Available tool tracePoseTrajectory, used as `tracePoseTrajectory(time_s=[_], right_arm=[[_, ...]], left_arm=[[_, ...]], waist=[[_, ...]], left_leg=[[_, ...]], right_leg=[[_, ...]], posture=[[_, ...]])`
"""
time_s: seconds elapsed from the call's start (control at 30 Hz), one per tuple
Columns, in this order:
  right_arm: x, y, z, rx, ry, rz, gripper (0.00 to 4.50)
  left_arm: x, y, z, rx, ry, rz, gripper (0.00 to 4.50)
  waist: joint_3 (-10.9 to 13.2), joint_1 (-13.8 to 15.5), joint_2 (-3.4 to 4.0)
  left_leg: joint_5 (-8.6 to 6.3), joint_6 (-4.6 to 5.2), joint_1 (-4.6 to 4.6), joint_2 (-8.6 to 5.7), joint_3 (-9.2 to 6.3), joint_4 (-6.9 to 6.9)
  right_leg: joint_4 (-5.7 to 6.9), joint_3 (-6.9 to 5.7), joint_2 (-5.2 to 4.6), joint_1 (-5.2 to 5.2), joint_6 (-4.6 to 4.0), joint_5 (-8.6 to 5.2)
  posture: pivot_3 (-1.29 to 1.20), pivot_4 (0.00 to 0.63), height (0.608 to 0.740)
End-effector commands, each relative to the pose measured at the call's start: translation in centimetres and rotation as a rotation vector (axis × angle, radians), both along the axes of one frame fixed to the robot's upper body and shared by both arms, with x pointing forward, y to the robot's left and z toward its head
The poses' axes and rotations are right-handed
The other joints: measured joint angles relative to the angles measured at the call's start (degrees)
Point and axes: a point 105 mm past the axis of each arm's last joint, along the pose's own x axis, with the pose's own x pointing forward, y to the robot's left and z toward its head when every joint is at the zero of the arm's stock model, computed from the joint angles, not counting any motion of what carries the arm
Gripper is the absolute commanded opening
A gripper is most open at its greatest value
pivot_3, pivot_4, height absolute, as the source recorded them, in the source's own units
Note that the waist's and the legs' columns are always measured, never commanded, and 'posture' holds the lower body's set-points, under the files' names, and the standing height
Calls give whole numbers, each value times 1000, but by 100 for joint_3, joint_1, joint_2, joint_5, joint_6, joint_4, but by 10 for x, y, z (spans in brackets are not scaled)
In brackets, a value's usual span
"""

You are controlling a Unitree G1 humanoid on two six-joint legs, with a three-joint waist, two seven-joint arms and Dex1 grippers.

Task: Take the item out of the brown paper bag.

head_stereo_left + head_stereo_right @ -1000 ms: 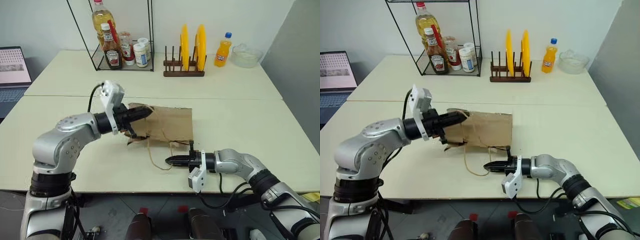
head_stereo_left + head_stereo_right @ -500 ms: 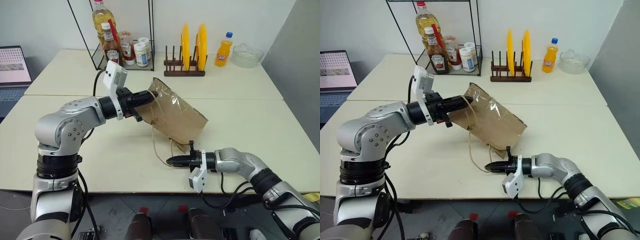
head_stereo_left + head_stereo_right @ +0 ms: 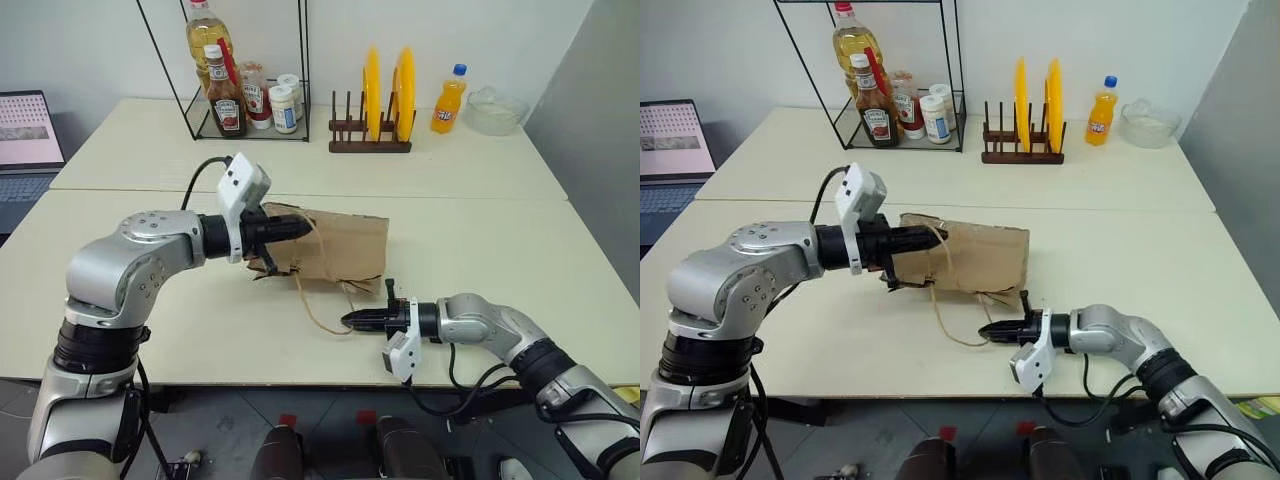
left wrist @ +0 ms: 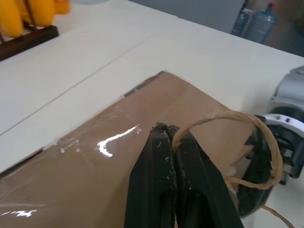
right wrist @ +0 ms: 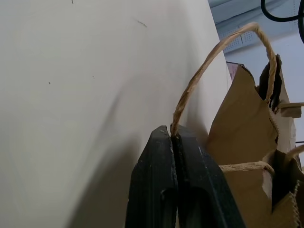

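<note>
We see the brown paper bag (image 3: 335, 245) lying flat on the matte cream table (image 3: 480, 260), creased kraft paper with a glossy strip of clear tape across its upper face and a ragged, sawtooth-cut mouth facing the table's front edge. Left gripper (image 3: 303, 228) is clamped shut on a twisted tan string handle (image 4: 223, 118) right at the bag's mouth; the cord loops out from between the black fingers (image 4: 156, 156). Right gripper (image 3: 347, 321) sits low near the table's front edge, fingers (image 5: 161, 156) pinched together on the second string handle (image 3: 315, 310), whose thin loop curves back up to the bag's near edge. The item is not visible; we can't tell whether it is inside the bag. At the back: a wire-frame rack (image 3: 225, 70) with glass sauce bottles, a dark wooden rack holding two yellow discs (image 3: 385, 95), an orange soda bottle (image 3: 446, 100), and a translucent bowl (image 3: 492, 110).
</note>
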Motion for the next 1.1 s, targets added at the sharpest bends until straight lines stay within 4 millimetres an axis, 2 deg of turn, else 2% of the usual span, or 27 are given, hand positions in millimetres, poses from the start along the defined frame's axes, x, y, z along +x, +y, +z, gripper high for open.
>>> tracePoseTrajectory(time_s=[0.03, 0.13, 0.23, 0.3, 0.37, 0.53, 0.67, 0.9, 1.1], right_arm=[[-5, 8, 15, 78, -24, 35, 43], [-6, 14, 22, 104, -51, 70, 43], [-6, 16, 18, 59, -81, 102, 43], [0, 11, -2, -100, -117, 113, 43], [1, 3, -23, -241, -129, 140, 43], [-1, -16, -51, -429, -135, 193, 43], [-2, -25, -60, -490, -135, 208, 43], [-2, -30, -64, -500, -124, 199, 43], [-5, -32, -66, -508, -111, 201, 43]], left_arm=[[-6, -8, 3, 6, -31, -42, 0], [-2, -11, -8, 14, 10, -24, 0], [-3, -17, -14, -4, 71, -36, 0], [1, -26, -13, -59, 125, -34, 0], [9, -33, -6, -111, 153, -24, 0], [31, -37, 19, -244, 218, 31, 0], [46, -37, 37, -364, 289, 80, 0], [63, -31, 59, -460, 306, 141, 0], [65, -32, 64, -461, 299, 144, 0]], waist=[[3, -14, 2], [3, -20, 2], [5, -20, 4], [5, -18, 4], [5, -9, 2], [-1, -21, -8], [-9, 0, -18], [-21, 11, -38], [-22, 14, -38]], left_leg=[[0, 0, -2, 0, 0, 0], [0, 0, -2, 1, 1, 0], [0, 0, -5, 1, 1, 0], [0, 0, -5, 1, 1, 0], [0, 0, -6, 0, -1, 2], [0, 0, 5, 0, -1, 4], [1, 0, 11, -3, -2, 5], [1, -2, 13, -9, -3, 5], [2, -3, 13, -15, -4, 5]], right_leg=[[0, 1, 0, -3, 0, 0], [1, 2, 2, -6, 0, 0], [1, 2, 2, -7, 0, 0], [2, 2, 2, -8, 0, 0], [2, -1, 2, -9, 0, 0], [1, 0, 2, 1, 3, 2], [-2, 0, 0, 11, 5, 3], [-4, -1, -8, 15, 6, 4], [-4, -2, -15, 17, 7, 4]], posture=[[0, 150, 740], [0, 150, 740], [0, 150, 740], [0, 150, 740], [0, 150, 740], [0, 150, 740], [0, 150, 740], [0, 150, 740], [0, 150, 740]])
